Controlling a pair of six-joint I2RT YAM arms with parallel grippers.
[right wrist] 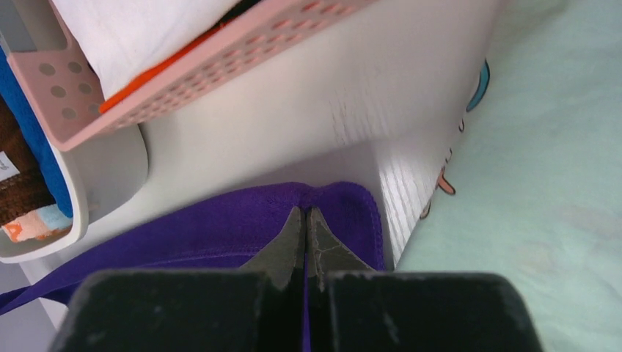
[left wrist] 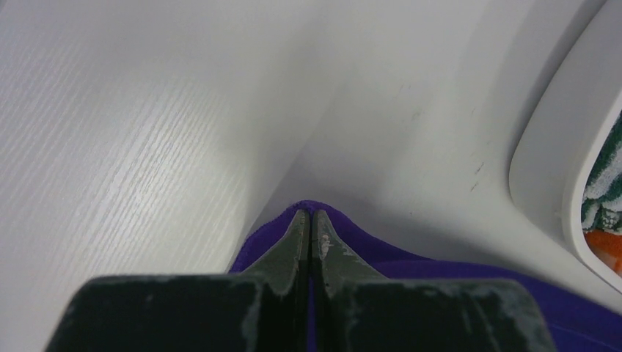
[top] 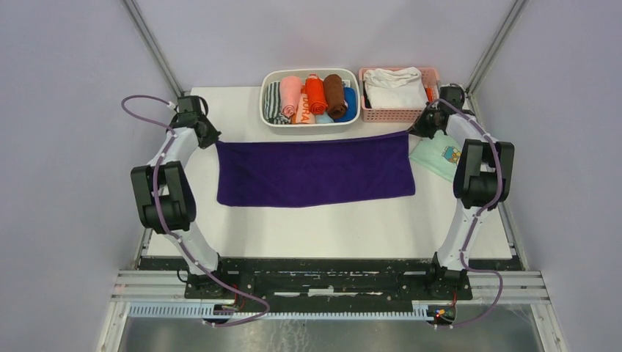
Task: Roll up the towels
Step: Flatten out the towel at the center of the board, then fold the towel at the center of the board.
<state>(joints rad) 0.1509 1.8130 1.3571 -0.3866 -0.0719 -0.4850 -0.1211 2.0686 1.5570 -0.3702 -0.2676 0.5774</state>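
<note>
The left claw (left wrist: 309, 215) and right claw (right wrist: 304, 211) each pinch a far corner of the purple towel (top: 315, 174); its long axis runs claw to claw, the cloth lying flat on the bench (top: 330, 231) nearward of both

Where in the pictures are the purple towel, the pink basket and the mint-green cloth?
purple towel (top: 315, 173): top view, the middle of the spread cloth.
pink basket (top: 397, 114): top view, its near wall.
mint-green cloth (right wrist: 546, 191): right wrist view, a plain part beside the print.
</note>
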